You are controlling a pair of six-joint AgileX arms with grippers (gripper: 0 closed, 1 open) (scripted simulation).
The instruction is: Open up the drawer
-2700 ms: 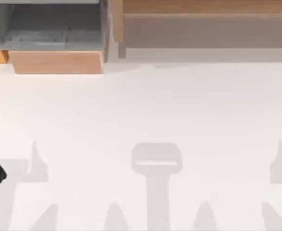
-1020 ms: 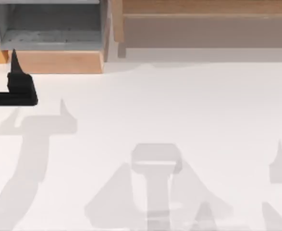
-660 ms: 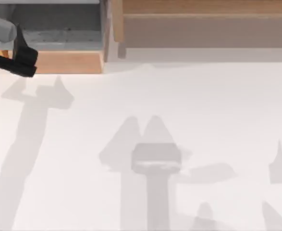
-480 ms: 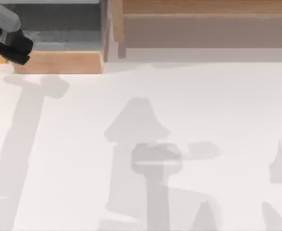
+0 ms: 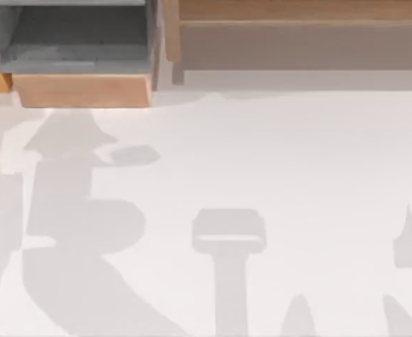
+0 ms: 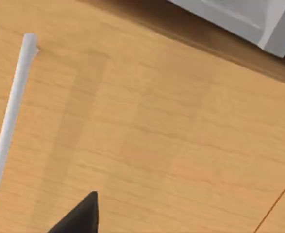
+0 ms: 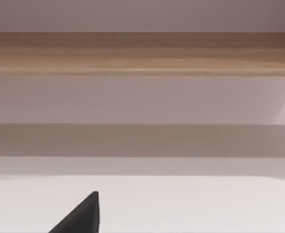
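Note:
The drawer [image 5: 79, 49] is at the table's far left in the top view. Its grey inside is exposed and its wooden front [image 5: 86, 90] faces the table. The left wrist view looks closely at a wooden panel [image 6: 157, 136] with a pale bar handle [image 6: 11, 121] along one side. A grey box corner [image 6: 263, 24] lies beyond it. One black fingertip [image 6: 81, 216] of my left gripper pokes in over the panel, apart from the handle. One black fingertip [image 7: 81, 216] of my right gripper hangs over the white table.
A long wooden shelf unit [image 5: 297, 31] runs along the far edge to the right of the drawer, also seen as a wooden shelf [image 7: 142, 53] ahead of the right wrist. Arm shadows lie across the white table [image 5: 297, 161].
My left arm rose from the table's left edge, swung up to the drawer's left front corner, then went out past the top view's left edge. The drawer has not moved.

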